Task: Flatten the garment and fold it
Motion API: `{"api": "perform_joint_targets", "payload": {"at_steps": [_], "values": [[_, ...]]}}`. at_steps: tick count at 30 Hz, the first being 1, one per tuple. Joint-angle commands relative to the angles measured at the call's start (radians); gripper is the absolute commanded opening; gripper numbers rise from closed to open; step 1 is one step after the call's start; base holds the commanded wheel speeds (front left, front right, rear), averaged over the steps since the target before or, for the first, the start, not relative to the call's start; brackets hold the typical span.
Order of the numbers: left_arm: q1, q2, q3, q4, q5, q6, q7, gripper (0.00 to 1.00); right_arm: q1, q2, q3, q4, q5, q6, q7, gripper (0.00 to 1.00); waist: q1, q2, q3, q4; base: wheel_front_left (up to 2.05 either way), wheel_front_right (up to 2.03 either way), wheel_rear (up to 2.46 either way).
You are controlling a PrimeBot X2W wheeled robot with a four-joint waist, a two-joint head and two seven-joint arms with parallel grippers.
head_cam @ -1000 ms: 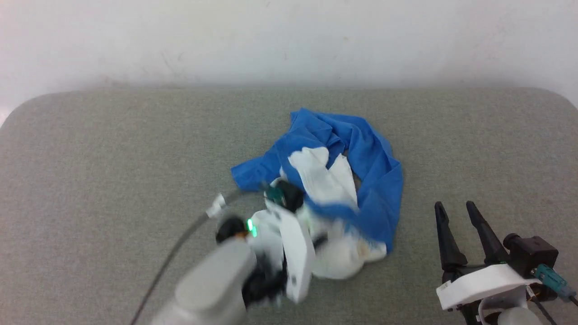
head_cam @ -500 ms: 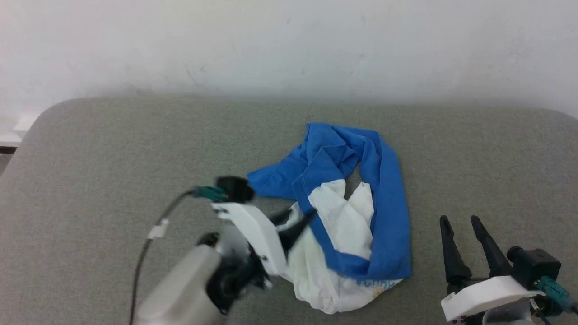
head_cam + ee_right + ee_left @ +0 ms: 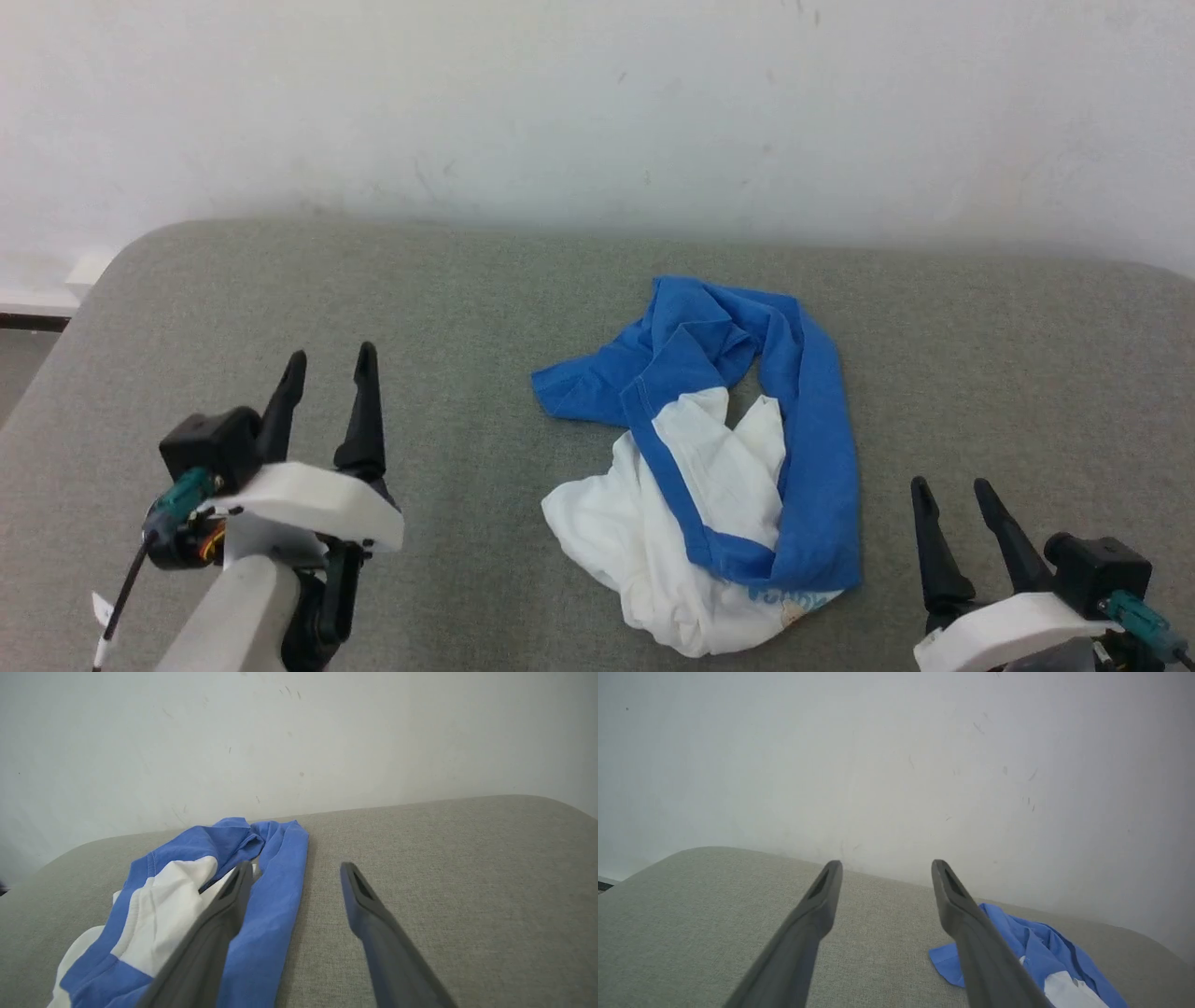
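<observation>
On the table, the garment lies bunched between left tool and right tool, both wide, empty.

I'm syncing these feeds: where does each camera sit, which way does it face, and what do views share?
Head view: on the head, looking forward and down at the garment on the grey surface; left gripper lower left, right gripper lower right, both open.
Left wrist view: left wrist, looking along its fingers at the wall; garment lower right.
Right wrist view: right wrist, along its fingers; garment at left.
All share garment, surface, wall.
</observation>
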Motion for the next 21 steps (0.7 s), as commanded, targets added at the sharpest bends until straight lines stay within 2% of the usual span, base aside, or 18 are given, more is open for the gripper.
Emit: {"api": "perform_joint_targets", "payload": {"at_steps": [1,5,12,16,21], "values": [[0.03,-0.017,0.025,-0.033,0.044,0.011,-0.005,1.0,0.01,0.001,-0.002,0.011,0.005,-0.002,-0.005,1.0,0.0001,-0.0001,0.003,0.004,0.0,0.0,0.0],[0.128,-0.084,0.097,-0.094,0.132,0.011,-0.005,1.0,-0.004,0.001,-0.005,0.055,0.002,-0.002,0.018,1.0,0.0001,-0.0001,0.009,0.003,0.0,0.0,0.0],[0.197,-0.17,0.159,-0.115,0.221,-0.038,-0.005,1.0,-0.105,0.001,-0.03,0.127,-0.014,-0.002,0.145,1.0,0.0001,-0.0001,0.026,0.019,0.0,0.0,0.0],[0.194,-0.206,0.182,-0.112,0.254,-0.067,-0.006,1.0,-0.244,0.001,-0.012,0.162,-0.078,-0.002,0.283,1.0,0.0001,-0.0001,0.051,0.031,0.0,0.0,0.0],[0.167,-0.245,0.2,-0.112,0.289,-0.103,-0.006,1.0,-0.452,0.001,0.047,0.281,-0.184,-0.002,0.539,1.0,0.0001,-0.0001,0.103,0.057,0.0,0.0,0.0]]}}
